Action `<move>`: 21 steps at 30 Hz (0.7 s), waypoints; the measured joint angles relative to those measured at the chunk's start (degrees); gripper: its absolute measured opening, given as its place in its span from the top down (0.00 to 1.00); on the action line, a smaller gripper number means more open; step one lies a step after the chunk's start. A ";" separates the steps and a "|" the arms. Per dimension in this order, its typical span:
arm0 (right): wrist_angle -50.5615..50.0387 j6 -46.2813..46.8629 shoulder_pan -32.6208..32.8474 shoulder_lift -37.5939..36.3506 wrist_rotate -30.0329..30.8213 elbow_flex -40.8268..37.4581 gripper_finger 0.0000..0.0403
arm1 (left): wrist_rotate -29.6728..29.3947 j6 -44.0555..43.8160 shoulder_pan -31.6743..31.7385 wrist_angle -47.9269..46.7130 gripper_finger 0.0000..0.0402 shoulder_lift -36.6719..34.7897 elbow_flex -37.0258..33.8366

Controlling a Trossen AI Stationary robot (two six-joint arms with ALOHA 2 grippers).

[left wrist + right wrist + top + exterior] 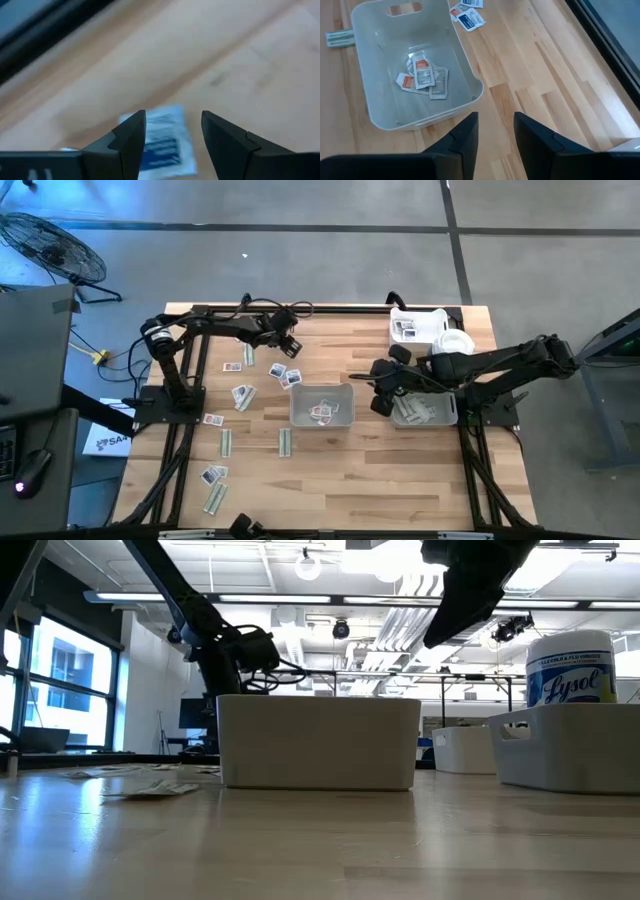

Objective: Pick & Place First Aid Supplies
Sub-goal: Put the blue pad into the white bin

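Note:
Several first aid packets lie flat on the table's left half: white squarish ones [242,395] and pale green strips [285,442]. More white packets [422,77] lie in the middle grey tray [322,406]. My left gripper [291,346] is open, low over a white packet with blue print [165,142], which shows between its fingers [131,135]; I cannot tell whether they touch it. My right gripper [496,132] is open and empty, above bare wood between the middle tray [470,85] and the right tray [425,412].
The right tray holds pale strips. A third tray [412,326] at the far right corner stands next to a white round-lidded bottle [570,670]. Two blue-printed packets [470,19] lie beyond the middle tray. There is open wood along the table's near edge.

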 joint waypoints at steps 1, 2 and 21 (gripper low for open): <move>0.06 0.02 -0.01 0.00 -0.20 0.00 0.71 | -0.82 -0.45 0.05 0.09 0.53 0.00 0.00; 0.15 0.03 0.00 0.00 -0.24 0.00 0.71 | -1.19 -0.75 0.04 0.26 0.53 0.00 0.00; 0.21 0.12 0.04 0.00 -1.15 0.00 0.71 | -0.86 -4.22 -0.53 3.52 0.64 4.52 0.22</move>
